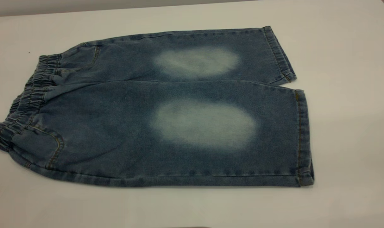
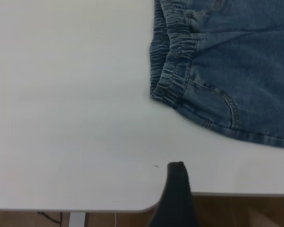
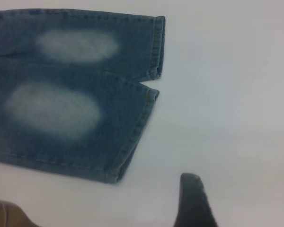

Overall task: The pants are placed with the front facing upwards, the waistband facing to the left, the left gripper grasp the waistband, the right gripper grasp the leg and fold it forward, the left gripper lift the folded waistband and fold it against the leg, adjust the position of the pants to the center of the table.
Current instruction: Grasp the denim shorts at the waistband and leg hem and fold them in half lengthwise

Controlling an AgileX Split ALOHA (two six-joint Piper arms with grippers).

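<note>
The blue denim pants (image 1: 166,110) lie flat on the white table (image 1: 353,126), front up, each leg with a pale oval. The gathered waistband (image 1: 24,104) points left and the leg hems (image 1: 301,133) point right. No gripper shows in the exterior view. In the left wrist view, my left gripper (image 2: 217,194) hovers over the table's near edge, apart from the waistband (image 2: 173,71); one black finger (image 2: 177,189) shows with nothing beside it. In the right wrist view, my right gripper (image 3: 236,201) is over bare table short of the hems (image 3: 151,104); one finger (image 3: 191,198) shows, holding nothing.
The table's near edge and a rounded corner (image 2: 146,208) lie under the left gripper, with brown floor beyond. Bare white table surrounds the pants on all sides, widest to the right of the hems (image 1: 353,95).
</note>
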